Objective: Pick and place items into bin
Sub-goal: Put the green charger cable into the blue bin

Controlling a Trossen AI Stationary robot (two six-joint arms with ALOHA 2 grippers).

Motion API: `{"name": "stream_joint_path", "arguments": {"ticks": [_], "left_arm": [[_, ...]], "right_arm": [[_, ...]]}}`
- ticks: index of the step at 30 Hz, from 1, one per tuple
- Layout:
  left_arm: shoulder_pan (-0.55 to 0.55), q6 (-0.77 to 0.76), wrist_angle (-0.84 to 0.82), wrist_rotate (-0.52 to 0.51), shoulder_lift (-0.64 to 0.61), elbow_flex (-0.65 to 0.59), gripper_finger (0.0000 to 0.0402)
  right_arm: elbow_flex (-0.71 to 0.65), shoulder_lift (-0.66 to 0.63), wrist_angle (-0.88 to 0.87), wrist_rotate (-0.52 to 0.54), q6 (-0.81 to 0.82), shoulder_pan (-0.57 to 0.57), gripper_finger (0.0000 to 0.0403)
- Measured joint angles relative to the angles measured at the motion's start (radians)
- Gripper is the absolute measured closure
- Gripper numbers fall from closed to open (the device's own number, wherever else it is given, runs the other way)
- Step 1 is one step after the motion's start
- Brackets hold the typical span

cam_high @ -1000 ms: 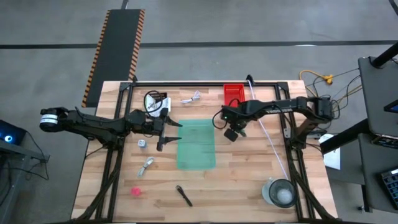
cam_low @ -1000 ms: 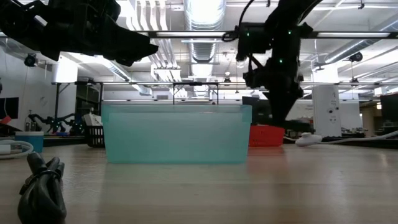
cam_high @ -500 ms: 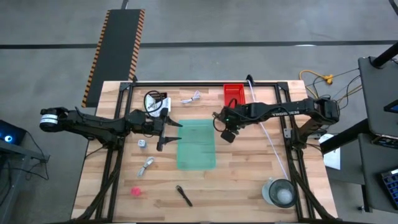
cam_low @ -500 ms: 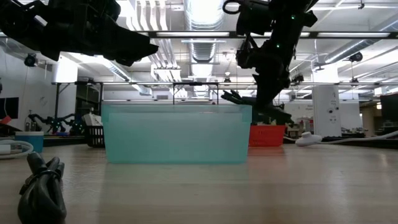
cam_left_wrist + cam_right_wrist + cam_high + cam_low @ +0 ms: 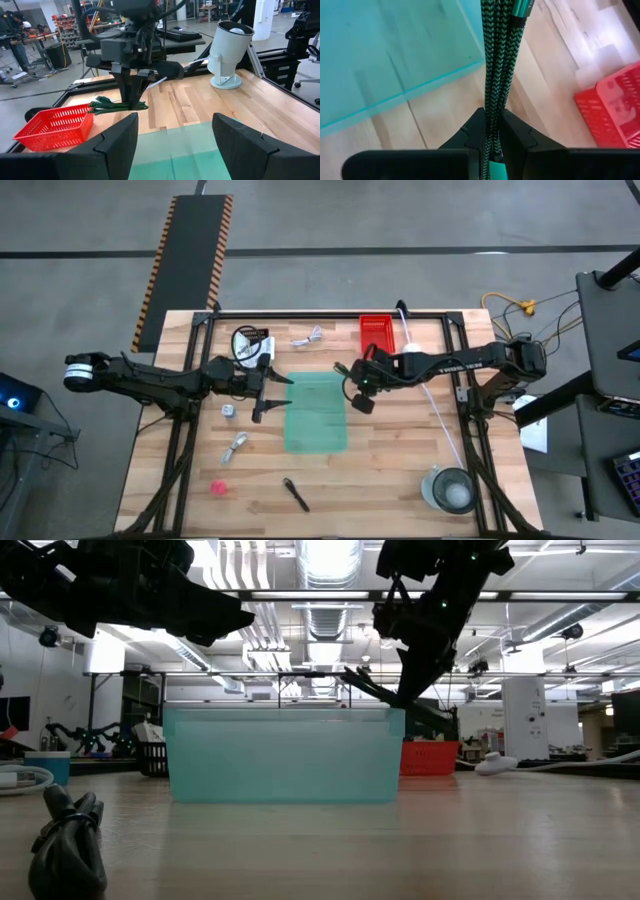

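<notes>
Apart from one brand name, no text, label, brand, number or sign could be read in any of the views. Pale lettering ran along the right arm in the high view, and it read TROSSEN. The white packet near the table's far left carried dark print that stayed illegible
</notes>
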Motion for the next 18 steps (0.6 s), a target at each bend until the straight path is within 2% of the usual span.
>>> {"name": "stream_joint_path", "arguments": {"ticks": [18], "left_arm": [[0.0, -0.004, 0.0, 0.0, 0.0, 0.0, 0.0164]], "right_arm": [[-0.001, -0.001, 0.282, 0.0, -0.173, 0.088, 0.0372]]}}
